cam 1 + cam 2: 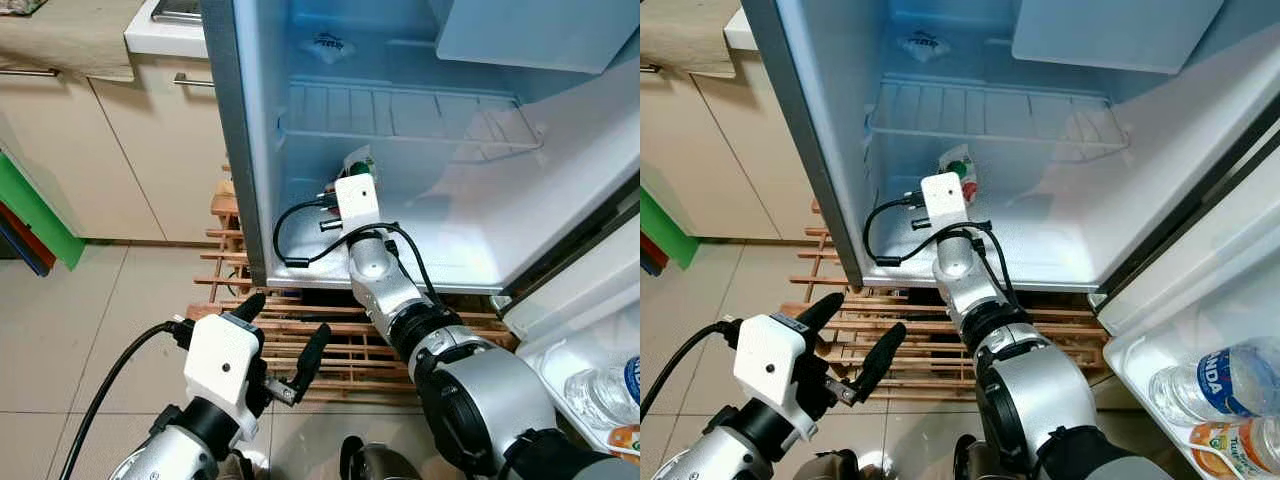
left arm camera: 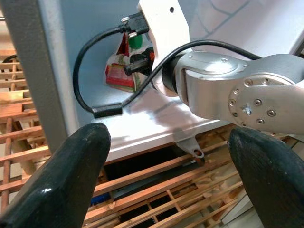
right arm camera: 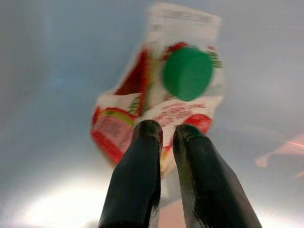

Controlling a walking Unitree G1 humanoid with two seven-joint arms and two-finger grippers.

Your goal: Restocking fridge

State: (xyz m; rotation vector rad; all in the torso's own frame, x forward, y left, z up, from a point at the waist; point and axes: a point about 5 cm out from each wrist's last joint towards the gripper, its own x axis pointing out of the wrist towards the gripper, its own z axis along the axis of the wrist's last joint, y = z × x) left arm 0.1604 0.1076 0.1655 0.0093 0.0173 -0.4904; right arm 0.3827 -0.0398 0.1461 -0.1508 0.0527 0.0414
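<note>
- Red-and-white carton (image 3: 156, 109) with green cap (image 3: 187, 72), standing on the floor of the open fridge (image 1: 470, 230), near its left wall, under the wire shelf (image 1: 400, 115)
- Right gripper (image 3: 166, 133) reaching into the fridge, just at the carton; fingers (image 3: 142, 156) nearly together, whether pinching the carton cannot tell
- Left gripper (image 1: 285, 335) outside, low before the fridge, above the wooden rack (image 1: 340, 340); fingers spread wide, holding nothing
- Water bottles (image 1: 1215, 385) lying in the door shelf at right

- Pale beige square floor tiles (image 1: 110, 330) cover the room.
- Cream kitchen cabinets (image 1: 130, 150) with metal bar handles stand at the left.
- A slatted wooden pallet (image 1: 340, 345) lies on the floor.
</note>
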